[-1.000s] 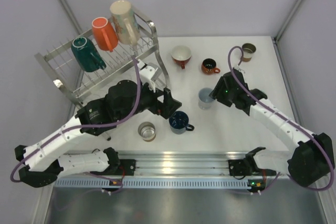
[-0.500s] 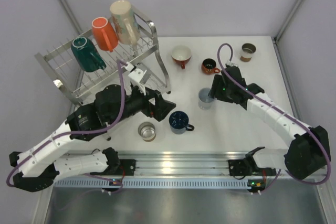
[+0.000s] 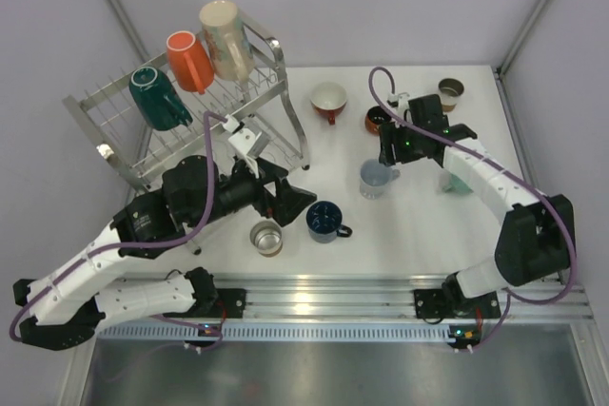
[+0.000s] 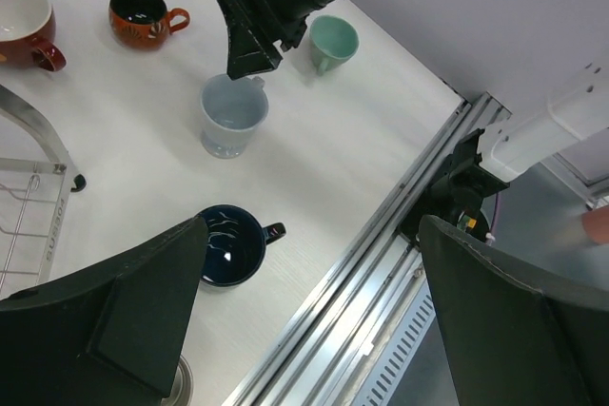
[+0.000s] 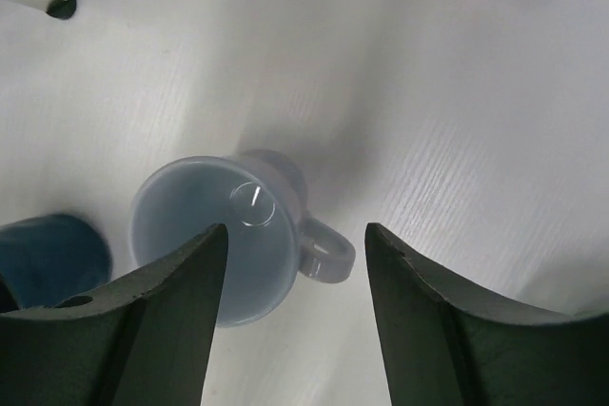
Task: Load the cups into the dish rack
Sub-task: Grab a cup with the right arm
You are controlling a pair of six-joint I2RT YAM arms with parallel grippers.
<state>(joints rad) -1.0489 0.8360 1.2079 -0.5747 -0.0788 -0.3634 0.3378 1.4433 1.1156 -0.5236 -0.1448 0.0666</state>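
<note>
1. The pale blue cup [image 3: 374, 179] stands upright on the table [image 3: 419, 235], mouth up, with its handle turned away from the rack [image 3: 190, 135].
2. It looks like glazed ceramic, so probably stiff, smooth and a little slippery, light enough for one gripper, and likely to chip if knocked. The best hold is probably on the wall at the rim beside the handle, one finger inside and one outside.
3. The right gripper [image 5: 295, 235] hovers just above the cup with its fingers spread and nothing between them. One finger is over the mouth and the other is beyond the handle.
4. Near the cup are the navy cup [image 3: 324, 220] on its near-left, the brown cup [image 3: 379, 121] beyond it, and the mint cup [image 4: 333, 40] on its right beneath the right arm. The red cup [image 3: 328, 100] and the glass [image 3: 266, 237] stand farther off.
5. The left gripper [image 4: 312, 225], spread wide and empty, hangs left of the cup, over the navy cup.
6. The rack is well left of the cup. A teal cup [image 3: 157, 97], an orange cup [image 3: 188, 61] and a beige cup [image 3: 225, 40] sit on its upper tier.
7. The left arm lies between the cup and the rack, so a carry would probably have to go around it. There is bare table from the cup to the near rail [image 3: 324, 292].
</note>
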